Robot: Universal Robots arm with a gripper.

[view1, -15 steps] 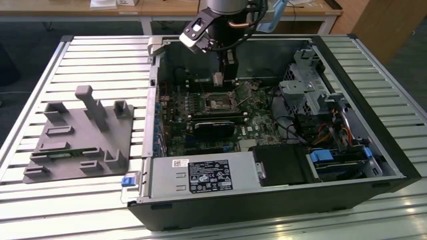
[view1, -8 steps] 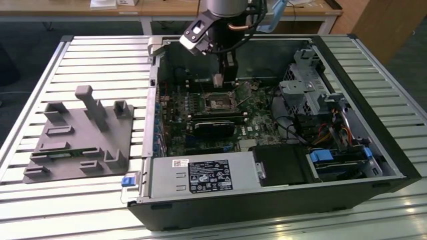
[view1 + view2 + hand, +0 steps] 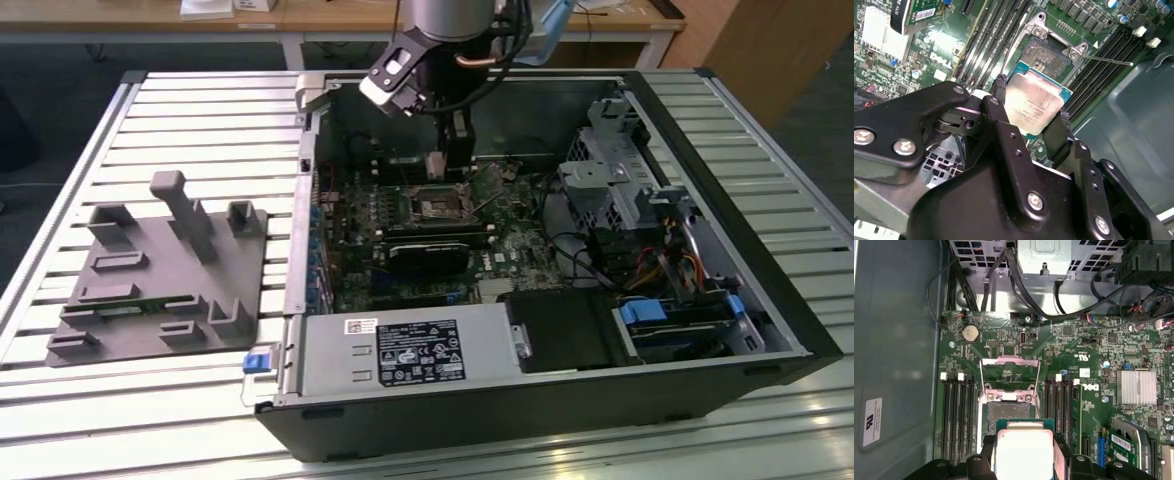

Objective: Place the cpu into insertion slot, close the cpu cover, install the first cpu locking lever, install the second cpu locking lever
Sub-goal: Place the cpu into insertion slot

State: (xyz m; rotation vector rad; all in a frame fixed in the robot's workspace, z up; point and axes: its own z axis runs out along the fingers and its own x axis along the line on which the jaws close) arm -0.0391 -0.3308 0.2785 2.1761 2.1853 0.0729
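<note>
In the exterior view, the arm (image 3: 447,40) reaches down from the far side into the open computer case (image 3: 534,420). Its wrist is tilted and its gripper (image 3: 451,168) hangs low over the motherboard (image 3: 514,215), just beyond the insertion slot (image 3: 438,205). From here the fingertips are too small to tell what they carry. A grey fixture (image 3: 154,270) lies on the slatted table (image 3: 200,110) at the exterior view's left, well apart from the case.

In the second wrist view, two black fingers (image 3: 999,97) stand wide apart on the cpu (image 3: 1034,107), pinching it by opposite edges with its silver top showing. The chip hides one corner of the insertion slot (image 3: 1046,55). A thin locking lever (image 3: 1104,60) juts out beside the socket.

In the first wrist view, the cpu (image 3: 1023,452) sits between the fingers (image 3: 1061,452), and part of it is cut off by the picture's edge. It overlaps one side of the insertion slot (image 3: 1009,412). The cpu cover (image 3: 1010,371) stands open beyond the socket. Whether chip and socket touch cannot be told.
</note>
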